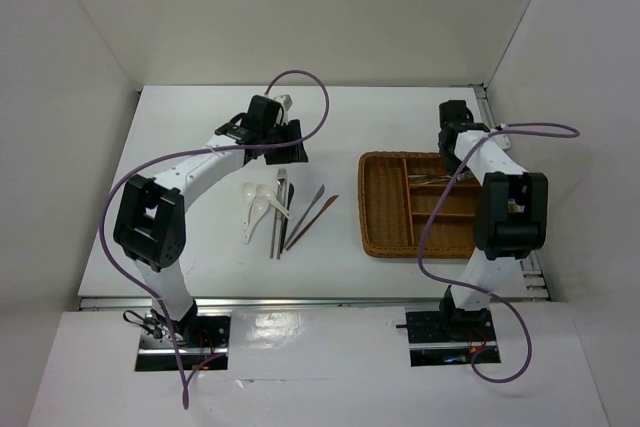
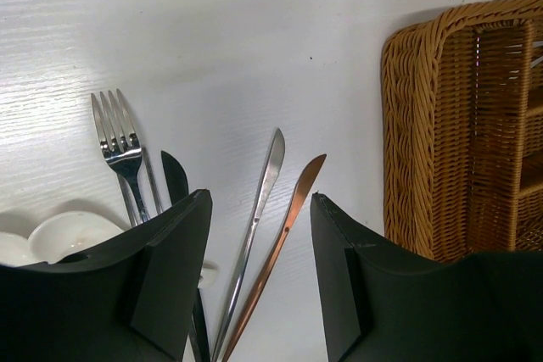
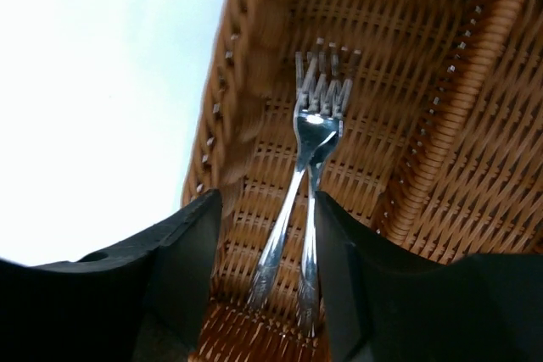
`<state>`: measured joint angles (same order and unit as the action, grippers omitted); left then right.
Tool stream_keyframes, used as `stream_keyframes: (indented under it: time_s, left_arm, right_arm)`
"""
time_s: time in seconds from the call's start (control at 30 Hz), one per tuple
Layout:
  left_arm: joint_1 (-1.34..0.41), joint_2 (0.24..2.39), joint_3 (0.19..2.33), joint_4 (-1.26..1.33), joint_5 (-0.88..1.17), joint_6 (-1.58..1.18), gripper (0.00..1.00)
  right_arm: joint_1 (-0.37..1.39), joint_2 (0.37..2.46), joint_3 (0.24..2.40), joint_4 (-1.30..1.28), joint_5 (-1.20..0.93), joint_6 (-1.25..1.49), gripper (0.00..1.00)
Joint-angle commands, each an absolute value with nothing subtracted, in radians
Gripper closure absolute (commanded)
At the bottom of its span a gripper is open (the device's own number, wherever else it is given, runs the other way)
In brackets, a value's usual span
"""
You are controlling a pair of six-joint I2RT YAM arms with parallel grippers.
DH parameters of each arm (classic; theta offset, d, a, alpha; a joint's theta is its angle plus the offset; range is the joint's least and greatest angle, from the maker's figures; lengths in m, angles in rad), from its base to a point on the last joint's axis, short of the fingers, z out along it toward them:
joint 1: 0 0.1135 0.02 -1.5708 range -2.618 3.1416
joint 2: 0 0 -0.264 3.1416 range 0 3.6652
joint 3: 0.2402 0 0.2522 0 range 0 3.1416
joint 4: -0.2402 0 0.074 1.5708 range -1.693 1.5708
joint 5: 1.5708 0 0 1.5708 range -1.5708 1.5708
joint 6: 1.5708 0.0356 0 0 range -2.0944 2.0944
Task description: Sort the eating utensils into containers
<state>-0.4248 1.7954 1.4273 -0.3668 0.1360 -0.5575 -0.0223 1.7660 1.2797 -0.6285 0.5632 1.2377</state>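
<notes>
The brown wicker tray (image 1: 372,209) lies on the right of the table. Two silver forks (image 3: 316,125) lie crossed in its far compartment, also seen from above (image 1: 440,179). My right gripper (image 3: 267,201) is open just above their handles, holding nothing, and hovers over the tray's far end (image 1: 450,142). My left gripper (image 2: 260,201) is open and empty above the loose utensils (image 1: 288,152). Below it lie a silver fork (image 2: 119,146), a dark knife (image 2: 174,177), a silver knife (image 2: 270,167), a reddish-brown knife (image 2: 303,184) and white spoons (image 2: 64,233).
The tray's left wall (image 2: 416,133) stands right of the knives. The loose utensils cluster left of the tray (image 1: 278,212). White walls enclose the table on three sides. A purple cable loops over each arm.
</notes>
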Motion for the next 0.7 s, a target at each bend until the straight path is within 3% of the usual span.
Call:
stream_keyframes:
  time_s: [0.0, 0.17, 0.27, 0.4, 0.67]
  left_arm:
    - [-0.420, 1.792, 1.434, -0.347, 0.144, -0.571, 0.36]
    - [-0.420, 1.773, 1.379, -0.325, 0.144, -0.526, 0.36]
    - [-0.420, 1.763, 1.355, -0.302, 0.144, -0.497, 0.36]
    - [-0.420, 1.775, 1.364, -0.314, 0.132, -0.483, 0.36]
    - [-0.420, 1.802, 1.296, -0.261, 0.167, -0.483, 0.39]
  right_arm:
    - [-0.026, 1.702, 1.338, -0.644, 0.565, 1.136, 0.43]
    - [-0.026, 1.496, 1.195, -0.353, 0.448, 0.742, 0.33]
    - [-0.026, 1.378, 1.138, -0.277, 0.417, 0.643, 0.28]
    - [-0.026, 1.293, 1.075, -0.172, 0.327, 0.531, 0.22]
    - [-0.026, 1.315, 1.046, -0.133, 0.184, 0.532, 0.22]
